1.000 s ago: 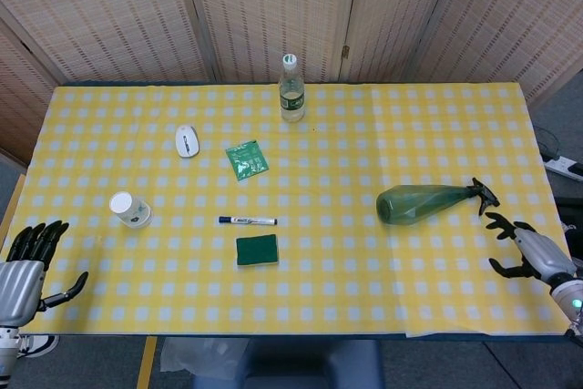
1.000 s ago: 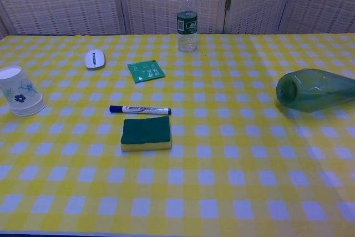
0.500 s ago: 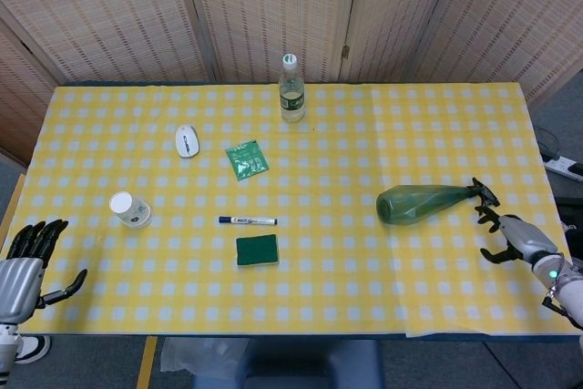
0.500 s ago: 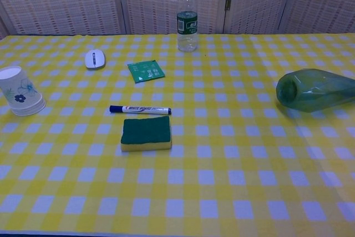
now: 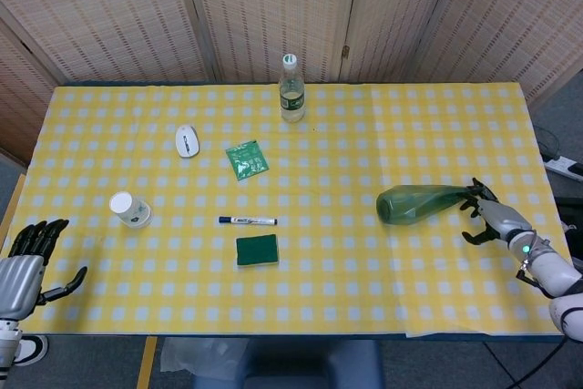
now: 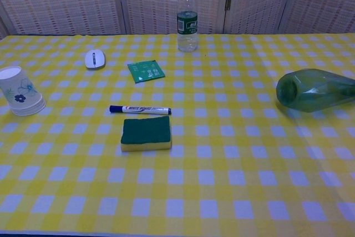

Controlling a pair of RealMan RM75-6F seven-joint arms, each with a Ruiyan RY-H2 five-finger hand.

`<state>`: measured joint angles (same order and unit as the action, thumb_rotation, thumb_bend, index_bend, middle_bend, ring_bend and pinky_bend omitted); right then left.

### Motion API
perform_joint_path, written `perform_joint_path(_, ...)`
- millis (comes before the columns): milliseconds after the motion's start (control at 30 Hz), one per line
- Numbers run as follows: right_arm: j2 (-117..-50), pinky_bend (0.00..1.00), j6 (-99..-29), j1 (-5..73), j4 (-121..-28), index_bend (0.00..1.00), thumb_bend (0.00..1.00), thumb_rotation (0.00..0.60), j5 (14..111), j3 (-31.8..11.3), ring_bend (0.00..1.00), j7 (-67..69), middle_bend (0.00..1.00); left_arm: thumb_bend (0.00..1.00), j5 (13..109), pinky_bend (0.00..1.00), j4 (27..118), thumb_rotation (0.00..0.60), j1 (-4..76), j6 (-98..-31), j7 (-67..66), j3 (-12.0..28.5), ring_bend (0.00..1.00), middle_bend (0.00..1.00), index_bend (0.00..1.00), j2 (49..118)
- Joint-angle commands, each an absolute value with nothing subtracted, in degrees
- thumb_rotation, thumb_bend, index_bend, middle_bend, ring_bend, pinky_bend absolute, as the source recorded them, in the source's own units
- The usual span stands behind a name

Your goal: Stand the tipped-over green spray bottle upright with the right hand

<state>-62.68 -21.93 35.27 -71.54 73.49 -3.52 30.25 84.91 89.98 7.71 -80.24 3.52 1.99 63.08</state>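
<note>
Bottle [image 5: 421,203] lies on its side — unmoved. Right hand [image 5: 488,217] has closed in on its nozzle end, fingers spread, gripping nothing — grasp seems imminent.

1. One green spray bottle [image 5: 421,203], lying at about 3 o'clock on the table.
2. One clear water bottle [image 5: 291,88] at 12 o'clock.
3. One white mouse [image 5: 187,140] and one green packet [image 5: 247,159], toward 10 and 11 o'clock.
4. One paper cup [image 5: 130,209] at 9 o'clock.
5. One marker [image 5: 248,220] and one green sponge [image 5: 257,250], near the centre toward 7 o'clock.
6. Two robot hands: left hand [image 5: 25,269] at 8 o'clock, right hand [image 5: 496,220] at 3 o'clock.
</note>
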Motion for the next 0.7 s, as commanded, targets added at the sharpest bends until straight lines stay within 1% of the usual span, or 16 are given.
perform_joint_path(33,-66.16,0.04,-22.82,37.58,-67.27,0.0,0.45,0.6,70.66,-4.46,0.26,24.64,0.23,0.34,84.82,0.0,90.09,0.173,7.82,-79.67,4.36,1.8,0.06,0.13,0.0,62.8)
perform_joint_path(133,-69.11,0.04,-25.5,38.81,-64.57,0.0,0.45,0.6,67.7,-4.59,0.26,17.38,0.24,0.34,84.45,0.0,90.05,0.172,8.08,-78.64,5.53,1.65,0.06,0.14,0.0,62.27)
perform_joint_path(300,-71.59,0.04,-25.72,41.48,-64.65,0.0,0.45,0.6,61.01,-4.74,0.26,8.84,0.24,0.34,84.42,0.0,90.02,0.17,8.01,-78.88,6.25,1.72,0.06,0.14,0.0,62.05)
perform_joint_path(500,-74.14,0.04,-26.87,44.54,-64.47,0.0,0.45,0.6,55.23,-4.84,0.26,2.13,0.24,0.34,84.43,0.0,90.26,0.171,7.74,-79.48,6.47,1.75,0.06,0.14,0.0,61.76)
perform_joint_path(700,-76.65,0.04,-29.7,46.49,-64.95,0.0,0.45,0.6,53.77,-6.02,0.26,-1.3,0.24,0.34,84.06,0.0,90.19,0.171,7.72,-79.43,6.68,1.88,0.06,0.14,0.0,61.63)
